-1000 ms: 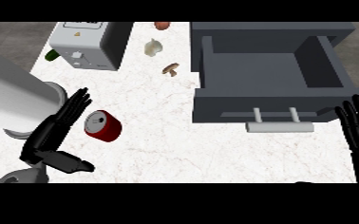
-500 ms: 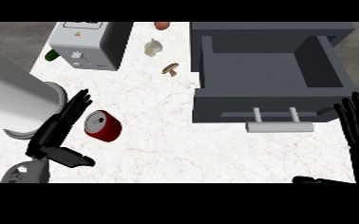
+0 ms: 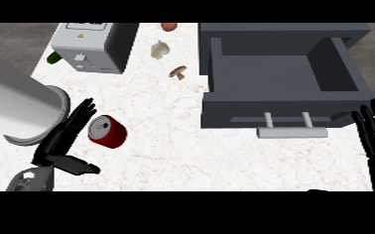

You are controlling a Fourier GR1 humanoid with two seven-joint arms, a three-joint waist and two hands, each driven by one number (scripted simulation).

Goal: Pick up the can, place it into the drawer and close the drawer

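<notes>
A red can (image 3: 107,131) with a silver top lies on the white marble counter at the lower left. My left hand (image 3: 61,143) is open right beside it, fingers stretched up along the can's left side and thumb pointing right below it. The dark grey drawer (image 3: 282,79) stands pulled open at the right, nothing visible inside, its pale handle (image 3: 291,132) facing me. My right hand (image 3: 365,131) shows at the right edge, open with fingers up, resting just right of the drawer front.
A white toaster-like appliance (image 3: 92,47) stands at the back left, a green item (image 3: 53,57) beside it. A garlic bulb (image 3: 159,49), a mushroom (image 3: 178,72) and a reddish item (image 3: 169,26) lie left of the drawer. A large metal cylinder (image 3: 22,109) stands at the left edge.
My left hand has shifted slightly down and to the right beside the can. The can and the drawer have not moved; my right hand has shifted slightly down and right.
</notes>
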